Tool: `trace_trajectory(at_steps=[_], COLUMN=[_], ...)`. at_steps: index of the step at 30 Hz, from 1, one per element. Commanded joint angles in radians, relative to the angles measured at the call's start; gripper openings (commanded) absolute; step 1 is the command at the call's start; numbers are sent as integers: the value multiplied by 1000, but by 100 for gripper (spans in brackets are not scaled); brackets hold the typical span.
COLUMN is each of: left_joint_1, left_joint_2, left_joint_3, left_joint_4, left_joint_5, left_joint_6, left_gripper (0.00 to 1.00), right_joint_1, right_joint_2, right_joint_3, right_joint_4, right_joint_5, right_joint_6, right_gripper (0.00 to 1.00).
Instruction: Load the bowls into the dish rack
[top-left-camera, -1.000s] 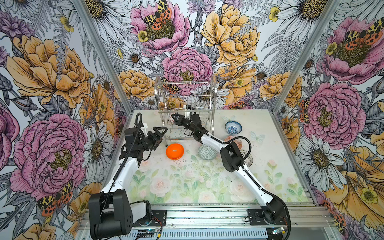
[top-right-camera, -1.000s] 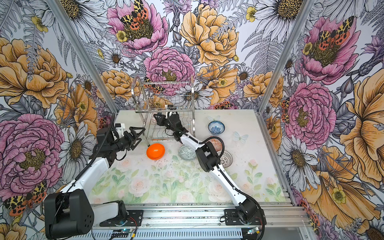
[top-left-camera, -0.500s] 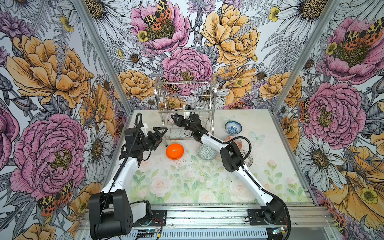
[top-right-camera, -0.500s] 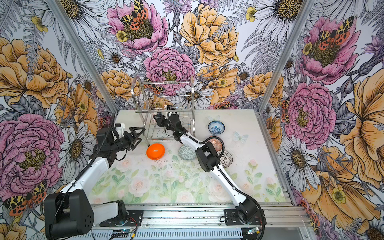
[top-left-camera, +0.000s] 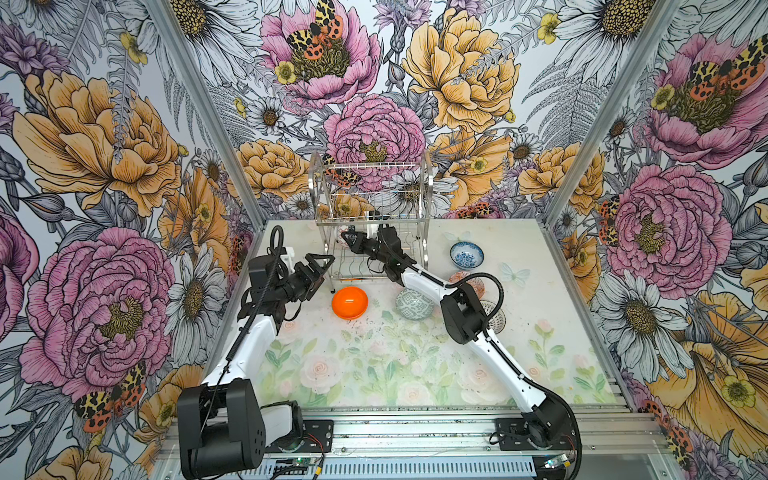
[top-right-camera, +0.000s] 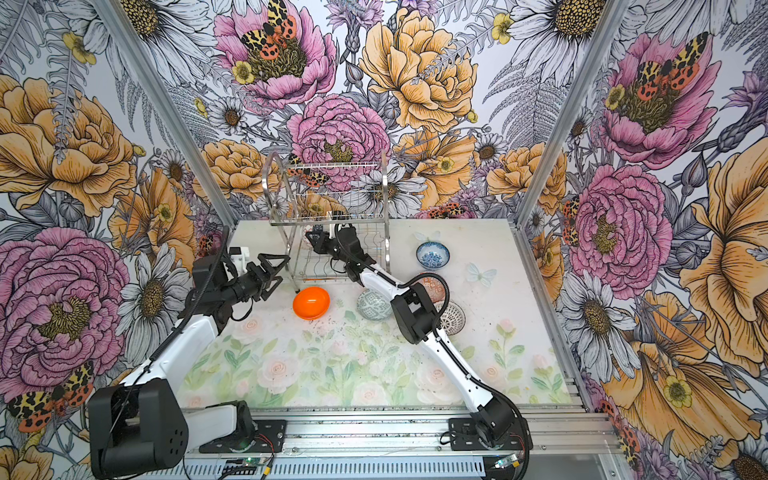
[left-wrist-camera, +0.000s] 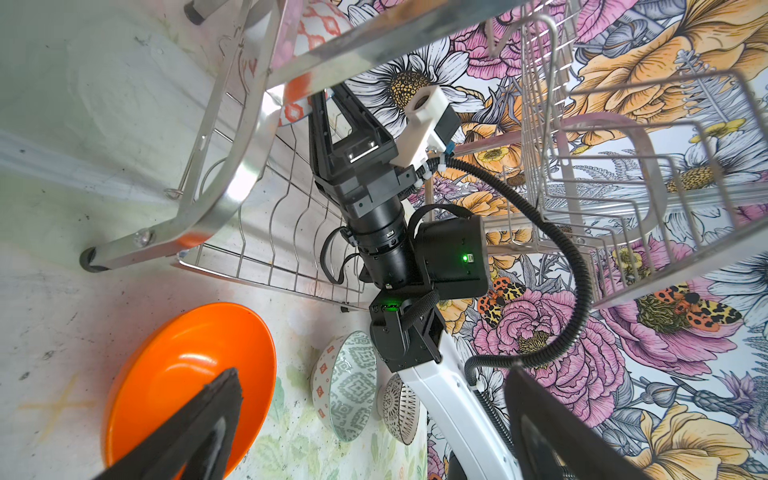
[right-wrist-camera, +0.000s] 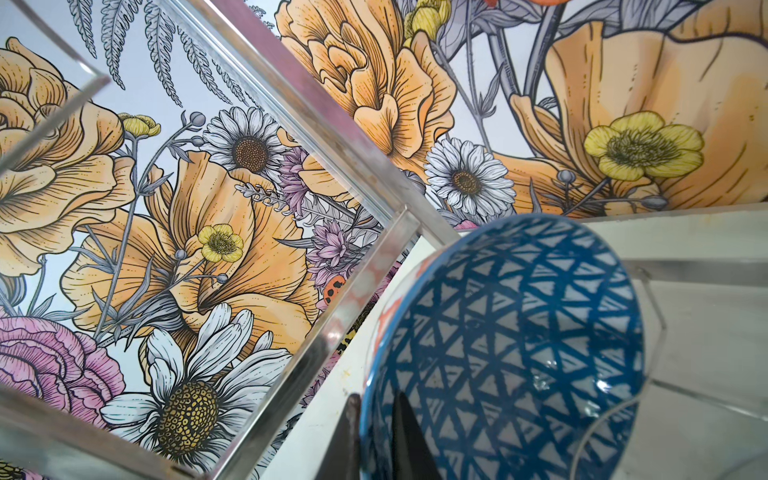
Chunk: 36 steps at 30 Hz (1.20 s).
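The silver dish rack stands at the back. My right gripper reaches into its lower tier. Its fingers sit astride the rim of a bowl that is navy-white zigzag inside and leans on the wires. The outer finger touches the rim and the inner one stands slightly off it. My left gripper hangs wide open and empty left of the rack, near the orange bowl. The grey-green bowl lies beside it.
A blue-white floral bowl sits right of the rack. An orange-red patterned bowl and a white black-lattice bowl are partly hidden behind my right arm. The rack's arched frame stands close to my left gripper.
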Motion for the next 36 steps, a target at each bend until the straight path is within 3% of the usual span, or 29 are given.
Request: trace_trajectory(at_steps=[1, 21, 24, 36], left_joint_1=[9, 15, 16, 25], left_joint_2=[-25, -31, -33, -36], left_joint_3=[-17, -19, -19, -23], left_joint_4=[20, 20, 20, 20], left_joint_5=[29, 29, 28, 27], left_joint_6=[-9, -9, -9, -11], left_gripper=[99, 99, 99, 99], right_joint_1=[22, 23, 24, 25], right_joint_2=[-39, -82, -91, -196], right_joint_3=[7, -1, -1, -106], right_joint_4=[-113, -139, -136, -105], right_joint_5=[-49, -74, -81, -81], right_joint_6=[-38, -54, -49, -56], right_gripper=[16, 20, 24, 27])
